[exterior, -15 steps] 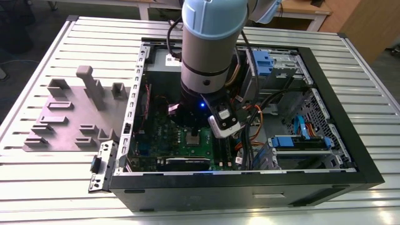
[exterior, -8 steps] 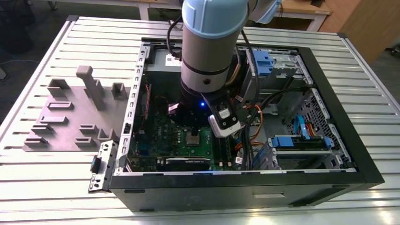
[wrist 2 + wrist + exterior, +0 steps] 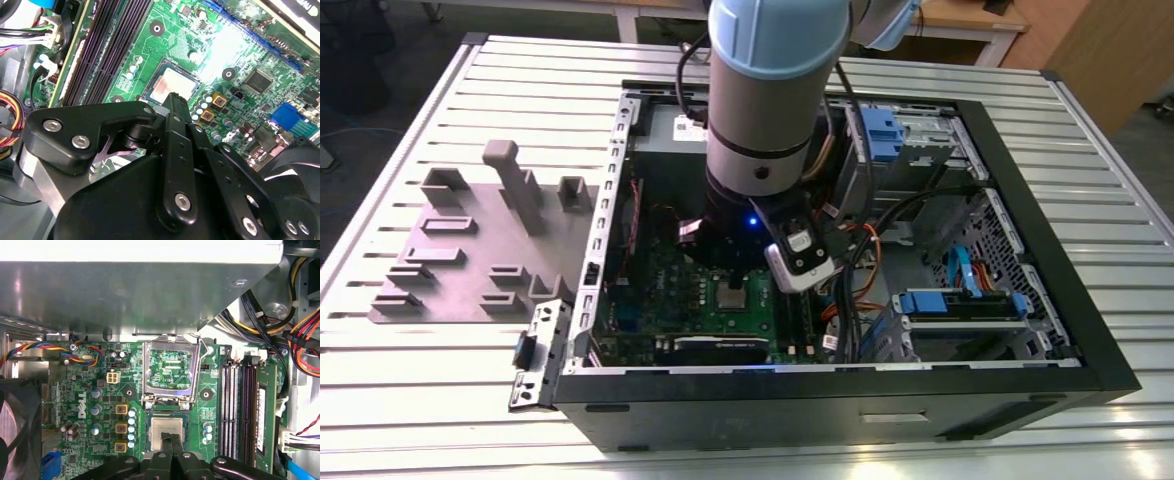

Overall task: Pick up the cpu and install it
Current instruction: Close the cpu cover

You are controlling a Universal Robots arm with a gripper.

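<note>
CPU [image 3: 167,429] lies flat in its socket on the green board [image 3: 65,390], inside the open case [image 3: 787,410]. The retention frame [image 3: 167,371] stands hinged up just beside it. The gripper [image 3: 170,441] hangs over one edge of the chip, its fingers drawn together with nothing between them; whether they touch the lid can't be told. Judgement: the chip is placed, so seating is what matters now. Keep your line vertical and any push light and centred, so the chip doesn't tilt. Check that its rim sits even all round. Mind the raised frame and the memory slots [image 3: 235,405] nearby.
</note>
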